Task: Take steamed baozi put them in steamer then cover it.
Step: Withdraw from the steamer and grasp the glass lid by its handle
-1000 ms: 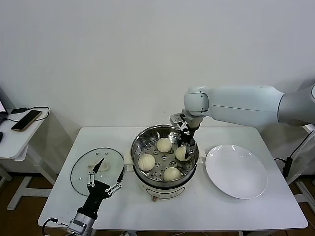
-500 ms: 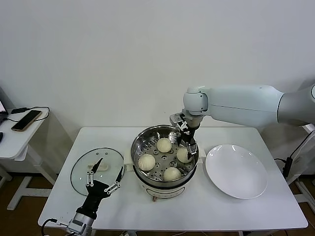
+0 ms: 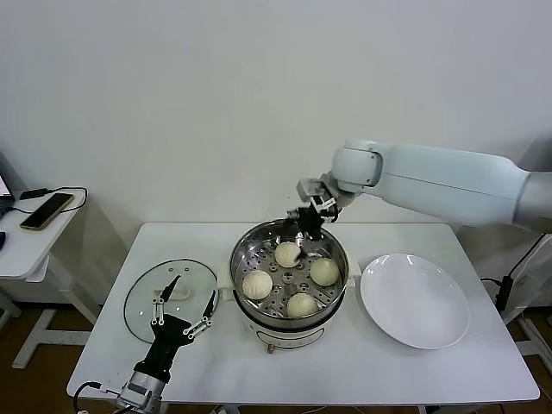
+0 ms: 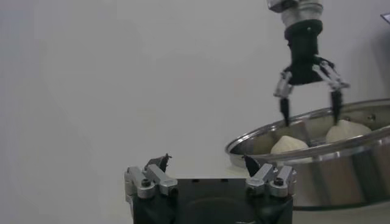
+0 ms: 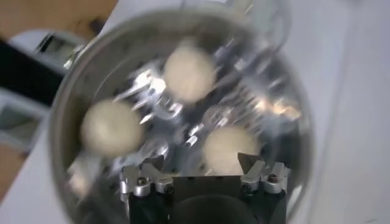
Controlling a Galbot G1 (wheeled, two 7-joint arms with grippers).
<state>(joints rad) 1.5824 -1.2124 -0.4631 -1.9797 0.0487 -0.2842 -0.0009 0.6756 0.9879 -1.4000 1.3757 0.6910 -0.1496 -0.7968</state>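
table [image 3: 285,362]: white top, carries everything; cover on robot's L side, steamer mid, plate [image 3: 414,299] on R side, bare.
steamer [image 3: 288,310]: steel pot, centre of table; perforated tray holds all four steamed baozi [image 3: 287,254], sitting apart from each other. No lid on it.
cover [image 3: 147,309]: glass lid lying flat on table just L of steamer, cream handle [image 3: 176,292] facing up, long axis roughly across the table.
key relation: cover lies right at L gripper, far side of steamer from R arm. L arm clearly nearer, so lid pick looks like its job (my read).
right gripper [image 3: 310,223]: above far rim of steamer, clear of the buns; fingers spread wide in left wrist view [image 4: 308,97], nothing between them, touching nothing.
left gripper [image 3: 183,307]: low over near edge of cover, handle beneath left finger; jaws wide apart, empty. Whether tips touch the glass: can't tell.
stage (judgement): loading done; covering not yet begun.
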